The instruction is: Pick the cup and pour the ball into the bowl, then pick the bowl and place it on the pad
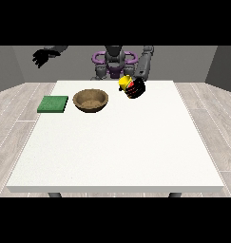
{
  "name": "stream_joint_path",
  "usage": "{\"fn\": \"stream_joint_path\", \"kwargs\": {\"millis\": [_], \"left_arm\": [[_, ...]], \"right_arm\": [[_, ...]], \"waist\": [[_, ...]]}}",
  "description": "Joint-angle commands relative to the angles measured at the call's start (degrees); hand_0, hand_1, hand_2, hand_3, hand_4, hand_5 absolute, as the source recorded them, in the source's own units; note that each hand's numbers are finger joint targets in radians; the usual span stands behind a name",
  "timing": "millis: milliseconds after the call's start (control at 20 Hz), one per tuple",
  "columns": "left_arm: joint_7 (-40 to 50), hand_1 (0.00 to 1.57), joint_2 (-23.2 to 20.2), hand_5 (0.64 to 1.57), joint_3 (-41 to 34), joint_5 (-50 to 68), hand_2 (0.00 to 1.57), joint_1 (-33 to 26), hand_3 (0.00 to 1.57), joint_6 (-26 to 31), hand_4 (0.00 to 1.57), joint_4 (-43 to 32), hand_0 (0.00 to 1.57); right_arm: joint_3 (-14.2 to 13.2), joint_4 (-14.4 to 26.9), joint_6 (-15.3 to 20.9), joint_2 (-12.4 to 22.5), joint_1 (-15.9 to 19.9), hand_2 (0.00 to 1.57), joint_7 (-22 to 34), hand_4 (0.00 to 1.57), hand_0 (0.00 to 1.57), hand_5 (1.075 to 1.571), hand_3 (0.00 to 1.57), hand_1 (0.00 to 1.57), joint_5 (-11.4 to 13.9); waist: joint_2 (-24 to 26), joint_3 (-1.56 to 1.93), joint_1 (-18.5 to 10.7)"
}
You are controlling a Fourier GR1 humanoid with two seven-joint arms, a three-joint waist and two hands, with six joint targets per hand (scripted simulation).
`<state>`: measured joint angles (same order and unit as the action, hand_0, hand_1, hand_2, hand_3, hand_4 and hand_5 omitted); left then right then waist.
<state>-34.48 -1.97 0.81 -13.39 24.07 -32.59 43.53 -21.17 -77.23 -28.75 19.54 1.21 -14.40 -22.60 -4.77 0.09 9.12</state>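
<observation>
The white counter (117,142) takes up most of the view, set on a pale plank floor with grey walls behind. On its far left part a green pad (53,104) is laid flat, and just beside it, to its right, a brown bowl (91,100) is seen with nothing visible inside.

Right of the bowl and apart from it, a yellow cup (124,83) is held by the hand at the view's right (135,88), its fingers curled round the cup, which appears raised off the counter and tilted. Streaks of red are seen against the hand's fingers; they are not the ball, but what they belong to cannot be told.

The hand at the view's left (41,58) is held high, away from the counter; whether its fingers are spread or curled cannot be told.

The pouring step seems in hand. The cup should be carried over the bowl's middle before being tipped further, and kept low so that the ball is not bounced out.
</observation>
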Motion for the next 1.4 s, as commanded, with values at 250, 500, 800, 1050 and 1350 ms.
{"fn": "stream_joint_path", "kwargs": {"millis": [250, 500, 800, 1050, 1350], "left_arm": [[24.5, 1.31, -5.0, 1.561, 12.6, -23.8, 1.57, 10.8, 1.57, -11.0, 1.24, -9.6, 1.31], [38.5, 1.17, -7.7, 1.569, 20.5, -38.3, 1.57, 20.3, 1.35, -7.7, 1.06, -15.9, 1.17], [52.5, 1.0, -0.8, 1.567, 26.4, -47.6, 1.57, 23.9, 1.28, 0.0, 1.05, -17.7, 1.0], [65.3, 0.77, 1.9, 1.568, 32.0, -52.4, 1.57, 29.1, 1.21, 4.9, 1.05, -13.5, 0.77], [72.4, 0.45, 1.9, 1.569, 38.6, -56.5, 1.56, 27.5, 1.21, 14.6, 0.76, -9.0, 0.45]], "right_arm": [[1.2, 1.6, 3.5, 1.9, 3.7, 0.0, 8.2, 0.58, 0.0, 1.568, 0.0, 0.0, 0.8], [0.5, 5.8, 6.4, 1.9, 6.2, 0.0, 9.4, 0.63, 0.0, 1.565, 0.0, 0.0, 1.7], [-0.2, 9.8, 6.0, 1.9, 3.5, 0.0, 8.5, 0.64, 0.0, 1.565, 0.0, 0.0, 2.7], [-1.1, 14.5, 4.1, 2.5, 7.5, 0.0, 4.0, 0.65, 0.0, 1.564, 0.0, 0.0, 2.7], [2.1, 12.5, 4.6, 1.4, 9.9, 0.0, 7.8, 0.66, 0.0, 1.561, 0.0, 0.0, 3.6]], "waist": [[7.7, 0.18, 0.0], [10.6, 0.28, -3.8], [14.6, -0.01, -6.7], [9.5, 0.01, -4.4], [10.9, -0.06, -1.2]]}}
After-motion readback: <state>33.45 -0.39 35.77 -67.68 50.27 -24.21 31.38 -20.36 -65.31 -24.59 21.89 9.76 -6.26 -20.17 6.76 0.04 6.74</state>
